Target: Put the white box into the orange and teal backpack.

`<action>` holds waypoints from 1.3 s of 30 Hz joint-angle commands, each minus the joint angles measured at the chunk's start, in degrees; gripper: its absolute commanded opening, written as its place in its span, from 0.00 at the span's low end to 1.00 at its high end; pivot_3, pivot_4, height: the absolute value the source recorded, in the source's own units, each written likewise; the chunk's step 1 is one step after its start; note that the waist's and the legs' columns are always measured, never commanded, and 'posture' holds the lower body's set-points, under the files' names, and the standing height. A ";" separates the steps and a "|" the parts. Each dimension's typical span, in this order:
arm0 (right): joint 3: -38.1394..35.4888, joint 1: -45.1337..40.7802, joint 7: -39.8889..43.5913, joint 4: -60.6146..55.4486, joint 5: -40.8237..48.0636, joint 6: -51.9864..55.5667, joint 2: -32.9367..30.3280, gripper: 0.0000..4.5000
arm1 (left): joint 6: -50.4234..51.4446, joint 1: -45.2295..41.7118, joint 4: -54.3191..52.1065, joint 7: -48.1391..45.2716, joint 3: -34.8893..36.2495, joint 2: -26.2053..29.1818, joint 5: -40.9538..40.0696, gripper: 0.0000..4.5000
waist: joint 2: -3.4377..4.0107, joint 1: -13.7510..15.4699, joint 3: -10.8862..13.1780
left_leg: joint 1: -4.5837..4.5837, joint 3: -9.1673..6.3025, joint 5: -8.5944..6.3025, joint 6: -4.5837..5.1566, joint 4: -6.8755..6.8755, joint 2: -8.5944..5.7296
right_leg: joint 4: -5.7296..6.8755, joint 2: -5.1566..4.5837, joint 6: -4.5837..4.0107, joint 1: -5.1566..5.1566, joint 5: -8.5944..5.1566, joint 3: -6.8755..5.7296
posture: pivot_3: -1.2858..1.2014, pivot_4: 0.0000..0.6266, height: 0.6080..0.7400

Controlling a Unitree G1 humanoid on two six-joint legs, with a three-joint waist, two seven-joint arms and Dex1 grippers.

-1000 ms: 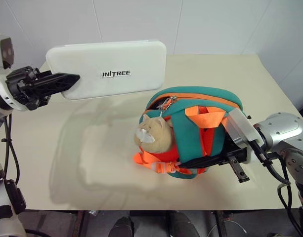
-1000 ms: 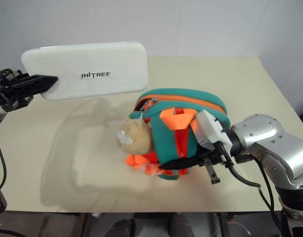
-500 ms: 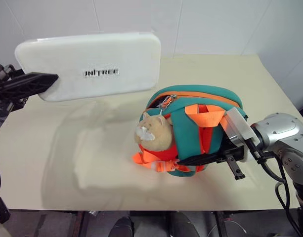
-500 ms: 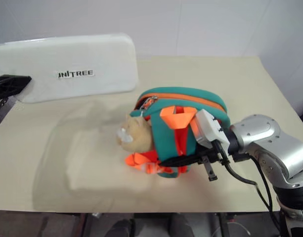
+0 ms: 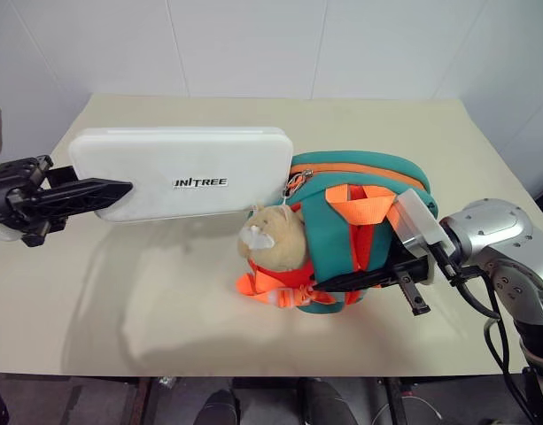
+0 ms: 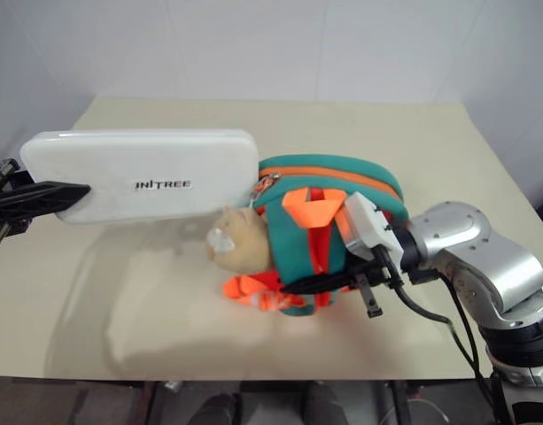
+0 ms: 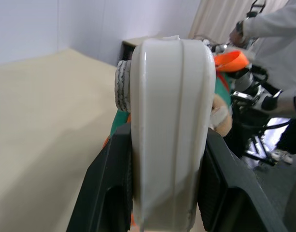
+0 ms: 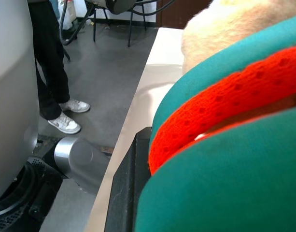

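The flat white rectangular plastic box (image 5: 184, 171) with rounded corners and dark "UNITREE" lettering is held in the air above the left half of the cream tabletop (image 5: 165, 274), turned on its long edge with its lettered face to the near side. The left gripper (image 5: 92, 190) clamps its two black fingers on the box's left short end, one finger on each broad face, as the left wrist view shows (image 7: 169, 140). The box's right short end reaches the left side of the small soft orange-and-teal fabric backpack (image 5: 360, 226), next to its zipper pull and just above the beige plush toy (image 5: 273, 237) fixed to the backpack's front.

The backpack stands on the tabletop right of centre, closer to the front edge than to the back edge, with its orange webbing handle (image 5: 364, 199) on top and an orange buckle strap (image 5: 275, 288) hanging at its lower left. The right gripper (image 5: 364, 280) comes in from the right edge, its black fingers closed on the backpack's teal and orange strap low on the near side. In the right wrist view a person's dark trousers and white shoes (image 8: 65, 118) stand on the grey floor beyond the table edge.
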 commanded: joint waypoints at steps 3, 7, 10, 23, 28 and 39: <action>-0.95 -1.13 0.18 -0.47 0.03 -1.21 0.41 0.12 | -5.20 -0.45 0.69 -3.46 -5.11 1.58 3.90 0.29 | -0.01 0.10 0.00 | -0.01 0.00 0.00 0.00 0.00 0.00 | -0.01 0.00 0.00 0.01 0.00 -0.01 | 0.52 0.24 1.00; -1.17 -0.60 -0.24 -0.90 -0.17 -1.37 0.45 0.12 | -8.73 -5.47 2.73 -7.03 -12.34 0.81 6.91 0.29 | -0.01 0.12 0.00 | 0.00 0.01 0.00 0.00 -0.02 0.00 | -0.01 0.01 0.00 0.01 0.00 -0.01 | 0.52 0.24 1.00; -1.05 -0.53 -0.68 -1.02 -0.29 -1.36 0.75 0.12 | -11.14 -9.71 4.68 -9.96 -17.33 -0.05 9.29 0.29 | -0.01 0.11 -0.01 | -0.02 0.00 0.00 0.00 0.03 -0.01 | 0.00 0.01 0.01 0.03 0.01 -0.03 | 0.52 0.24 1.00; -0.01 -0.68 -2.06 -0.59 -1.73 -2.22 3.16 0.12 | -20.31 -31.85 15.06 -12.47 -40.41 -15.75 28.19 0.29 | -0.01 0.08 -0.01 | -0.09 0.04 -0.03 0.06 0.10 -0.02 | 0.11 0.05 0.05 0.04 0.02 -0.02 | 0.52 0.24 1.00; 0.39 -1.00 -2.47 -0.09 -2.68 -2.66 4.15 0.12 | -23.06 -33.57 17.31 -7.01 -43.68 -25.20 33.64 0.29 | -0.02 -0.01 -0.01 | -0.13 0.02 -0.03 0.07 0.22 -0.02 | 0.14 0.05 0.07 0.04 0.03 -0.02 | 0.52 0.24 1.00; 0.27 -1.02 -3.46 -0.33 -3.46 -2.36 4.75 0.12 | -19.08 -33.10 16.28 -4.25 -45.80 -32.09 36.89 0.45 | -0.02 0.11 -0.01 | -0.14 0.01 -0.05 0.09 0.44 -0.05 | 0.27 0.04 0.11 0.06 0.06 0.01 | 0.52 0.24 1.00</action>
